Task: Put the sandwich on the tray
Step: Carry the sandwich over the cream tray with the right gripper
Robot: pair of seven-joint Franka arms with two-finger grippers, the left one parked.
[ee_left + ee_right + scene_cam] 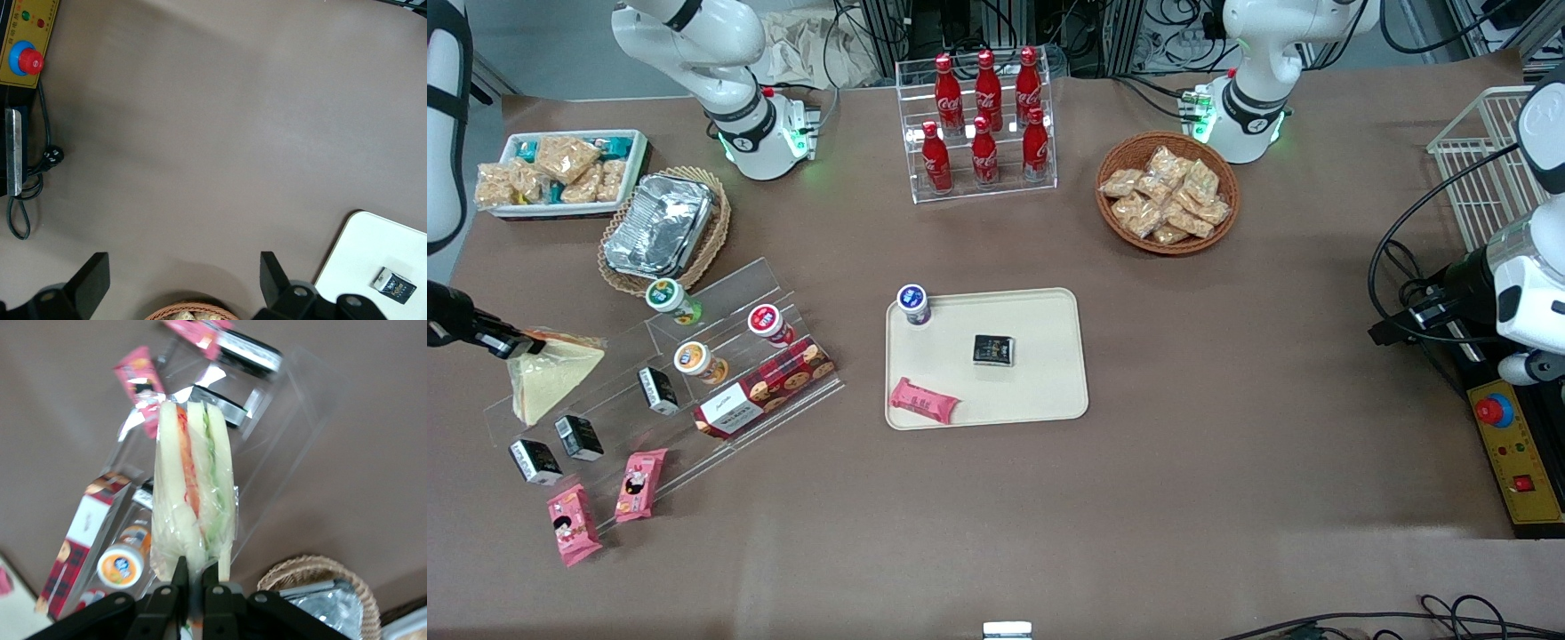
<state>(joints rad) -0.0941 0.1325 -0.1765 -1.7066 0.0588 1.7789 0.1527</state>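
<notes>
The sandwich point(551, 373) is a clear-wrapped wedge of pale bread. It hangs lifted above the clear acrylic display stand point(694, 373) at the working arm's end of the table. My right gripper point(520, 348) is shut on its upper corner. In the right wrist view the sandwich point(193, 487) shows red, green and yellow filling, with my gripper point(195, 577) pinching its wrap. The cream-beige tray point(1040, 382) lies at mid-table, toward the parked arm from the sandwich. It holds a blue-lidded cup, a black packet and a pink snack packet. A corner of the tray point(360, 253) shows in the left wrist view.
The stand holds cups, black packets, a red biscuit box point(765, 387) and pink snack packets point(640, 484). A foil container in a wicker basket point(663, 227) and a white-rimmed snack tray point(560, 173) lie farther back. A cola bottle rack point(983, 124) and a snack basket point(1168, 191) stand farther from the camera.
</notes>
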